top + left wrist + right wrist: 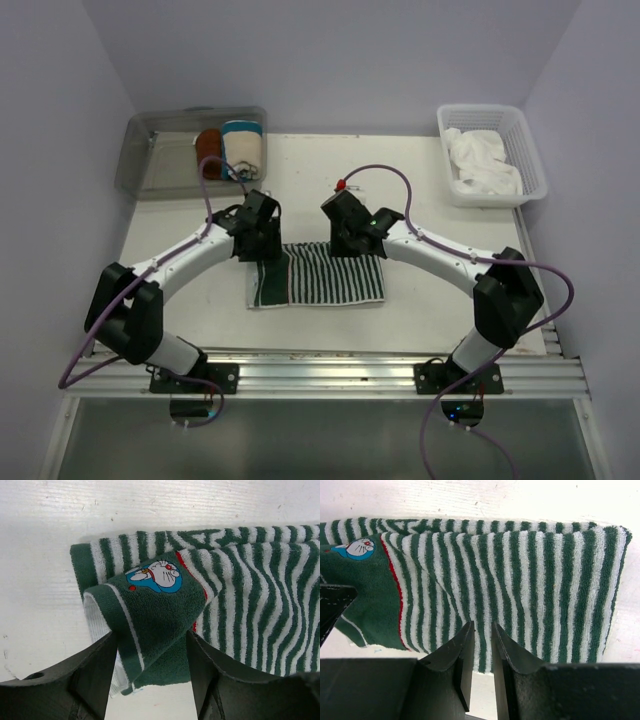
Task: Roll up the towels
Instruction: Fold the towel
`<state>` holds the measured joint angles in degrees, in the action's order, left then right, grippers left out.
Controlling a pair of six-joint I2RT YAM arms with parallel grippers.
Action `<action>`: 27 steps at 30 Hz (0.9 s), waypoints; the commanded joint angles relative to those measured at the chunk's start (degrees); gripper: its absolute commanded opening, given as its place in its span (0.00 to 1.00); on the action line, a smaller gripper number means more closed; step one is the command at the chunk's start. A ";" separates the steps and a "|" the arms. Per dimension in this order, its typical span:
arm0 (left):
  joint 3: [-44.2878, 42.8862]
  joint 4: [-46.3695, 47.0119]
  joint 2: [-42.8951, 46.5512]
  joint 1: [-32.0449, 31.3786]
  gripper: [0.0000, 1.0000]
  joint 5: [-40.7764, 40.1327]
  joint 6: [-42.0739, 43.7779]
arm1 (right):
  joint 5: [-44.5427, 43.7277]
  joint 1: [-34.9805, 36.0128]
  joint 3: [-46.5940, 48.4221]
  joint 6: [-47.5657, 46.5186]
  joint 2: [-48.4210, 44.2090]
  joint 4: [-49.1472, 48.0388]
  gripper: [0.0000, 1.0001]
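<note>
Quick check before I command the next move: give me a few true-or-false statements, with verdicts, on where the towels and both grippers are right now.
1. The striped towel is not rolled up. True.
2. The white basket holds a rust-brown towel. False: it holds the white towel; the rust-brown towel sits in the clear bin.
3. The left gripper straddles the striped towel's dark green end, near the cartoon patch. True.
4. The right gripper hangs over the white basket. False: it is at the striped towel's edge, jaws nearly together.
</note>
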<state>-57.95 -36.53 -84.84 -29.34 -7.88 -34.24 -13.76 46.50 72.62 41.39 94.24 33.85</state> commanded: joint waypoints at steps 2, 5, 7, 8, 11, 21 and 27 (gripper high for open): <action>-2.69 0.76 -0.85 0.69 0.60 -2.14 1.45 | -0.65 -0.01 1.21 0.80 -0.63 -0.80 0.25; -2.52 0.76 -2.00 1.65 0.57 -1.53 1.19 | -0.57 -0.09 1.73 0.63 -0.28 -0.63 0.25; -2.52 0.59 -2.17 2.09 0.58 -1.52 0.93 | -0.57 -0.01 2.00 0.63 -0.19 -0.62 0.25; -2.52 0.59 -2.09 2.18 0.59 -1.52 0.93 | -0.57 -0.01 2.00 0.45 -0.19 -0.54 0.24; -1.99 1.20 -2.00 2.62 0.62 -1.61 1.37 | -0.22 -0.01 2.00 0.45 -0.02 -0.62 0.24; -0.23 7.26 -5.08 7.90 0.33 5.06 2.86 | 0.49 -0.09 2.35 0.45 0.25 -0.98 0.22; -0.93 6.83 -0.61 7.90 0.15 10.51 2.34 | 0.49 -0.09 2.18 0.45 0.42 -1.15 0.22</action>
<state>-58.22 -32.01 -89.27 -21.50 -1.69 -32.32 -13.45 46.50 72.97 41.39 94.43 33.78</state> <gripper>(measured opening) 0.168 0.228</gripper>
